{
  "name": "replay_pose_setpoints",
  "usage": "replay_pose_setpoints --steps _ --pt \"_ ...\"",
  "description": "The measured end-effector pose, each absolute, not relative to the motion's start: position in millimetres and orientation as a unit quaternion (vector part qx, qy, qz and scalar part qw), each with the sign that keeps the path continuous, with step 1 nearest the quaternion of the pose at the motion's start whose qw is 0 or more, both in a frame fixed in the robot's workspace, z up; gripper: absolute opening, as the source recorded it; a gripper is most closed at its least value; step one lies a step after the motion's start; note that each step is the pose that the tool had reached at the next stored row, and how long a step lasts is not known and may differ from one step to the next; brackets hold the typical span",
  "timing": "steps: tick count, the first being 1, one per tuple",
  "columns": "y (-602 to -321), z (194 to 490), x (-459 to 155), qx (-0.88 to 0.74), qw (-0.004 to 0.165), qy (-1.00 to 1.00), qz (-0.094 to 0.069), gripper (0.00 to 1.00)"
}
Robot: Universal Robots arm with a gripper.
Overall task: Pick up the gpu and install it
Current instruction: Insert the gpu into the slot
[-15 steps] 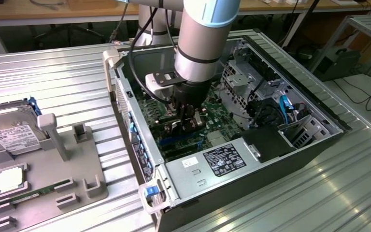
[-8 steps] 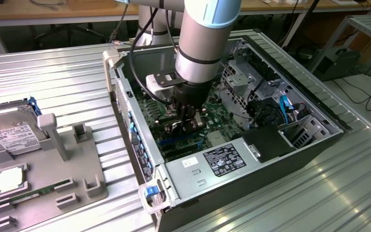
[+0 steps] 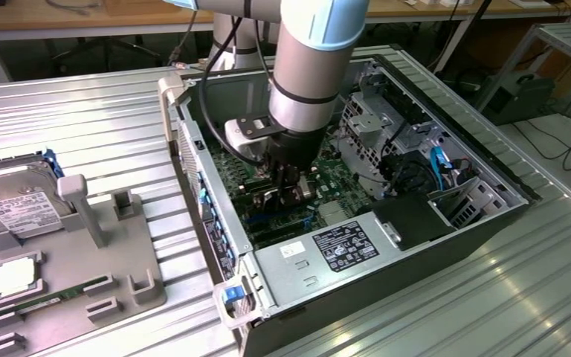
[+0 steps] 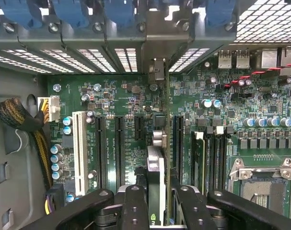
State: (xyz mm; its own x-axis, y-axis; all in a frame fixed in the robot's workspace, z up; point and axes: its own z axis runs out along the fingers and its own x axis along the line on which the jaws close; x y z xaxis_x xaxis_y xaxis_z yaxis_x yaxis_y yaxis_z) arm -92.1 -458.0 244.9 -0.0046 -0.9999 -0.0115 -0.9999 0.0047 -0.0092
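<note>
Gripper [image 4: 157, 201] fingers are pinching the gpu [image 4: 156, 182] edge-on above the motherboard [image 4: 231, 110] slots inside the computer case [image 3: 484, 223]; its white label's text is unreadable.

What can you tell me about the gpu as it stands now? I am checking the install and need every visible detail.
The gpu, a flat card seen edge-on in the wrist view, stands upright between the black gripper fingers, which clamp its two faces. Its silver metal end bracket reaches toward the slotted rear wall of the open computer case. The card sits low over the green motherboard, in line with the black expansion slots; whether it is fully seated cannot be told. In the exterior view the gripper holds it deep inside the case.
</note>
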Motion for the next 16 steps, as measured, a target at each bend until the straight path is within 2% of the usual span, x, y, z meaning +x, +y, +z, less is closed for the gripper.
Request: replay_pose_setpoints --steps 12,13,16 --pt "-458 243 -92 -0.705 0.010 0.709 -0.001 0.28" --pt "-458 244 -92 -0.705 0.011 0.709 -0.001 0.35" --pt "-458 254 -92 -0.705 0.013 0.709 -0.003 0.35"
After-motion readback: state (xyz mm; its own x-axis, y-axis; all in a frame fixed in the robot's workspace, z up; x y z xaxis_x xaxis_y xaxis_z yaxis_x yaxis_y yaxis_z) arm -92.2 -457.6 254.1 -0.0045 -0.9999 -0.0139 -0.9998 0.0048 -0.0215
